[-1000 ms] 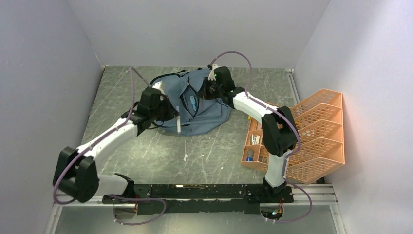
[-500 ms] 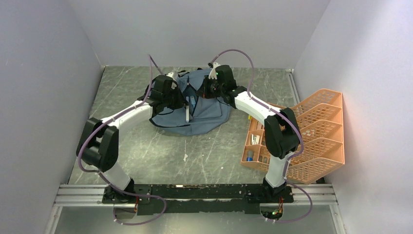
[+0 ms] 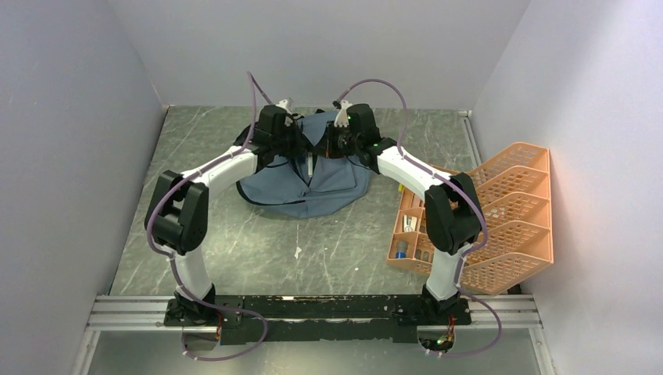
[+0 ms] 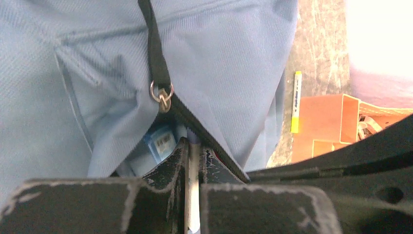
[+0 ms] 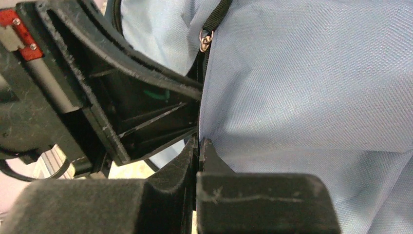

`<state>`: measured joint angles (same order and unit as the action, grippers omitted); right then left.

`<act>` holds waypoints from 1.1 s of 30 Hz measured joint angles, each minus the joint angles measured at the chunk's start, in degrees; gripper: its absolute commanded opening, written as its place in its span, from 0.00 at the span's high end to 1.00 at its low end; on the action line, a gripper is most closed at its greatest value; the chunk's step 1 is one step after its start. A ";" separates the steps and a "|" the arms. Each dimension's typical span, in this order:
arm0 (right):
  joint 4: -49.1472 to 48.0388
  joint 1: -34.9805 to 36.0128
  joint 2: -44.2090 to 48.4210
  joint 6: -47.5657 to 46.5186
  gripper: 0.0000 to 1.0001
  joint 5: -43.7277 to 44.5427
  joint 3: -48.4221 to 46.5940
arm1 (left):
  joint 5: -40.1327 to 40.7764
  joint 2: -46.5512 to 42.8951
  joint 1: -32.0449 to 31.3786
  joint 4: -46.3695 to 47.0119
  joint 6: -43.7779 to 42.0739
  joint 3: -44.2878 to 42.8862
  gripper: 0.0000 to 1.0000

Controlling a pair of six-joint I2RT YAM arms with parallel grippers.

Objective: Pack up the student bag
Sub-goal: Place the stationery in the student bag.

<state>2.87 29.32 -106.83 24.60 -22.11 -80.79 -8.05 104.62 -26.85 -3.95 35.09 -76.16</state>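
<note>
Left gripper [image 4: 194, 150] squeezes a thin white pen [image 4: 193, 195], its tip at the open zip of the blue-grey bag [image 3: 328, 183]. A blue packet [image 4: 160, 139] shows inside. Right gripper [image 5: 199, 145] is closed tight, pinching the bag's cloth beside that opening. The bag lies at the far middle of the table [image 3: 234, 242], with the orange tray [image 3: 516, 211] off to its right.

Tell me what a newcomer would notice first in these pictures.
Both arms meet over the student bag at the far middle of the table. The left gripper holds a thin white stick at the open pocket, whose edge the right gripper pinches. An orange mesh tray stands at the table's right edge.
</note>
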 measured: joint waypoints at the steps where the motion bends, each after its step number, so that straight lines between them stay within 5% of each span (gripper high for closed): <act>1: -0.04 0.00 0.00 0.00 1.00 -0.07 0.00 | -0.02 0.50 0.00 0.37 -0.15 -0.55 0.95; 6: -0.13 -0.02 0.00 0.04 1.00 -0.42 0.00 | -1.18 3.89 0.00 3.74 -1.03 -1.46 0.93; 11: -0.13 -0.02 0.07 0.04 1.00 -0.35 0.04 | -2.89 5.97 0.07 6.19 -1.57 -1.44 0.68; 16: -0.11 -0.02 0.20 0.00 1.00 0.04 0.04 | -2.86 5.73 0.13 6.29 -2.32 -0.98 0.59; 33: 1.70 0.22 0.83 -1.09 1.00 1.40 0.02 | -1.44 -10.40 0.39 3.28 -6.34 9.53 0.70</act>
<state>4.58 29.54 -106.00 23.51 -20.71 -80.77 -9.50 94.21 -26.46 -0.67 28.75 -66.63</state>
